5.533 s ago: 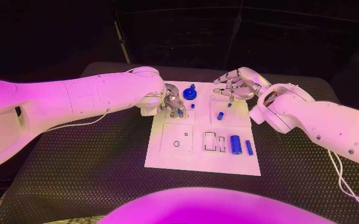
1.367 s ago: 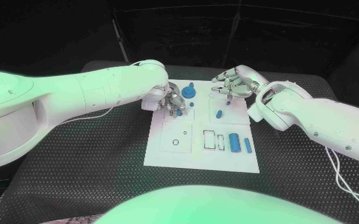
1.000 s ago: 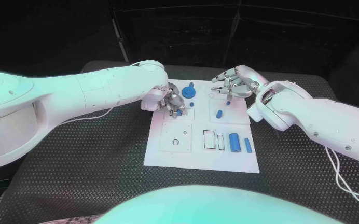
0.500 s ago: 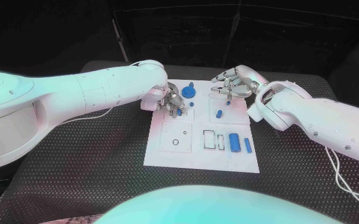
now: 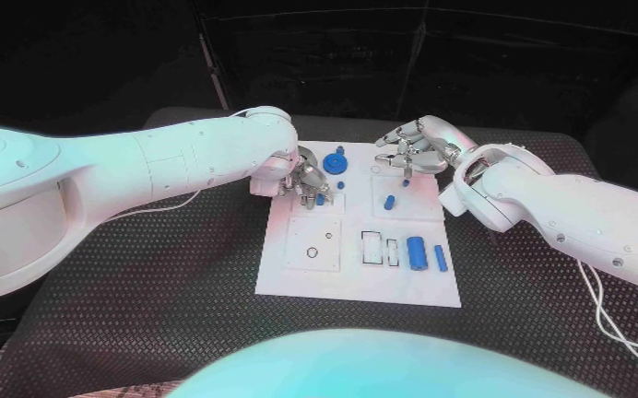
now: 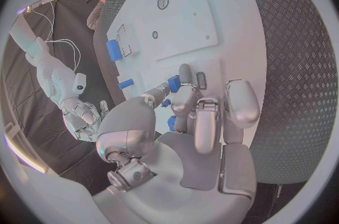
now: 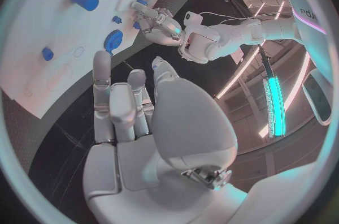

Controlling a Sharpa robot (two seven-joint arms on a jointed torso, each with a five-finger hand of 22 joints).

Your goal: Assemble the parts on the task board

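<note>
Early stage: left hand (image 5: pixel 304 180) pinches a small blue peg (image 6: pixel 174 84) at the white board's (image 5: pixel 295 276) far end, right hand (image 5: pixel 415 154) hovers empty with fingers loosely apart, loose cylinders (image 5: pixel 419 255) unplaced.

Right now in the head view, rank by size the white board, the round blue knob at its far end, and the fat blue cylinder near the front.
1. white board
2. fat blue cylinder
3. round blue knob, close to the cylinder, so that order is unsure.

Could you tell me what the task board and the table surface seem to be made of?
Task board: likely matte white plastic, flat and even, without glare. Table: apparently black textured rubber or embossed sheet, given its raised diamond pattern.
</note>
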